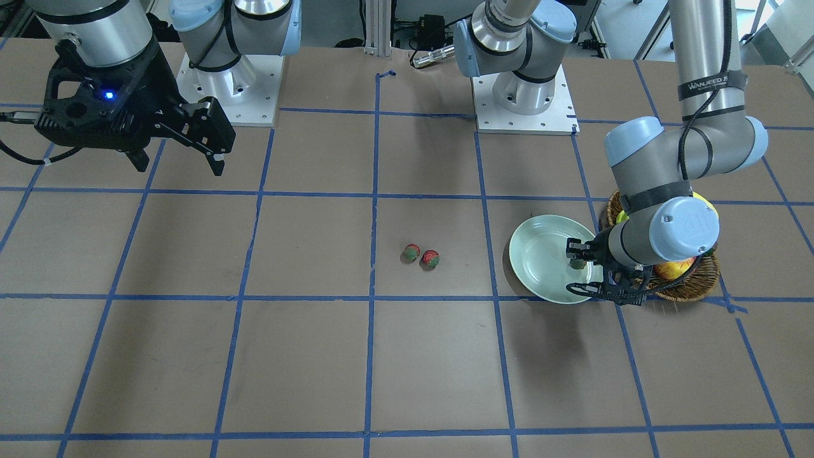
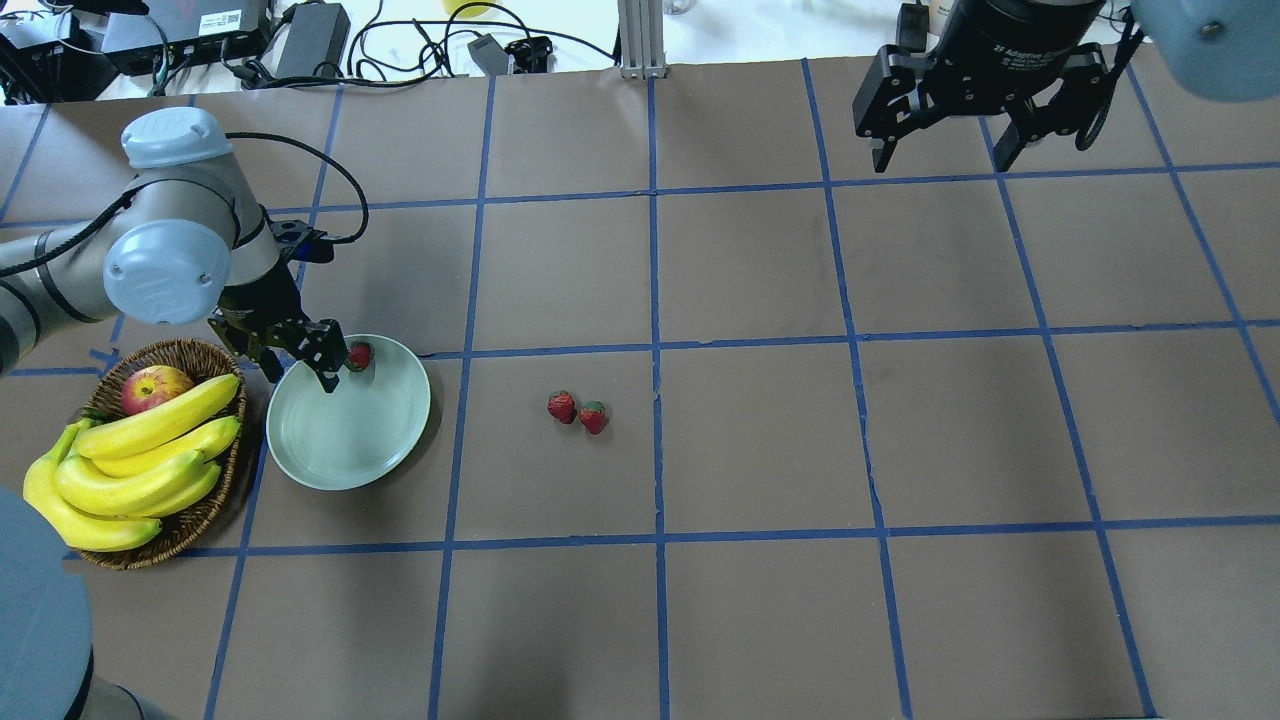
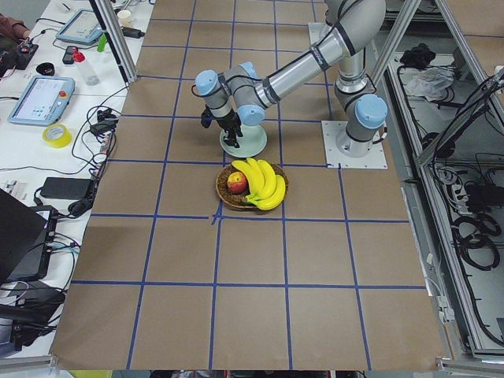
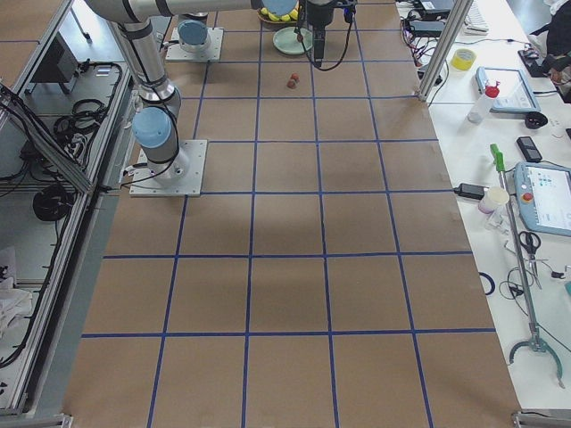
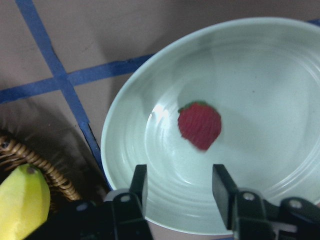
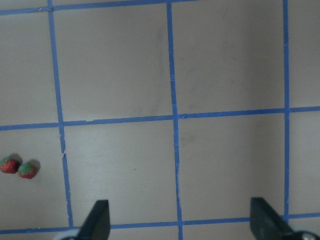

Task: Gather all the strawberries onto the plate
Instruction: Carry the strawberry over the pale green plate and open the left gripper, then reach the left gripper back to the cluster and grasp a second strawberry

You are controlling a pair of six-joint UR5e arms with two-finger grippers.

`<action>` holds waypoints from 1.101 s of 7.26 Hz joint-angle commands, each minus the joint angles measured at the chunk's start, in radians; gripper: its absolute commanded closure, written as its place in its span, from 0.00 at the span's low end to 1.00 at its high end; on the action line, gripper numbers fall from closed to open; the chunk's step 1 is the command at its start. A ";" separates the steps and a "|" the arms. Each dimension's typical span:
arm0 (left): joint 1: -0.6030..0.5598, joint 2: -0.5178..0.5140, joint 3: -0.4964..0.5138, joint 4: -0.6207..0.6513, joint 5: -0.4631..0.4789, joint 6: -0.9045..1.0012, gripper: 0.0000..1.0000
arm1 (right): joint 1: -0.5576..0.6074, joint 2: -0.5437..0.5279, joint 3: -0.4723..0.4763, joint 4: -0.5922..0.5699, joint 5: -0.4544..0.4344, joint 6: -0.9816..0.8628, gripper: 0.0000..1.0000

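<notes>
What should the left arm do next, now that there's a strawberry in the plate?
Probably lift the left gripper clear of the plate, ready to go for the two strawberries on the table: its jaws stand open and empty, and one strawberry lies in the plate.

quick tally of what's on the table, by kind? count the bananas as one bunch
Plate: 1
Strawberries: 3 (1 in the plate, 2 side by side on the table)
Apple: 1
Banana bunch: 1
Basket: 1
Total: 7
</notes>
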 commanded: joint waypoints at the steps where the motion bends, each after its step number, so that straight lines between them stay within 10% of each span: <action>1: -0.080 0.033 0.027 -0.004 -0.037 -0.094 0.00 | 0.000 0.000 -0.003 0.002 0.000 0.000 0.00; 4: -0.265 0.078 0.031 0.005 -0.221 -0.451 0.00 | 0.000 -0.002 -0.003 0.003 -0.002 0.000 0.00; 8: -0.393 0.047 0.019 0.025 -0.224 -0.651 0.00 | 0.001 -0.006 -0.004 0.008 -0.038 0.008 0.00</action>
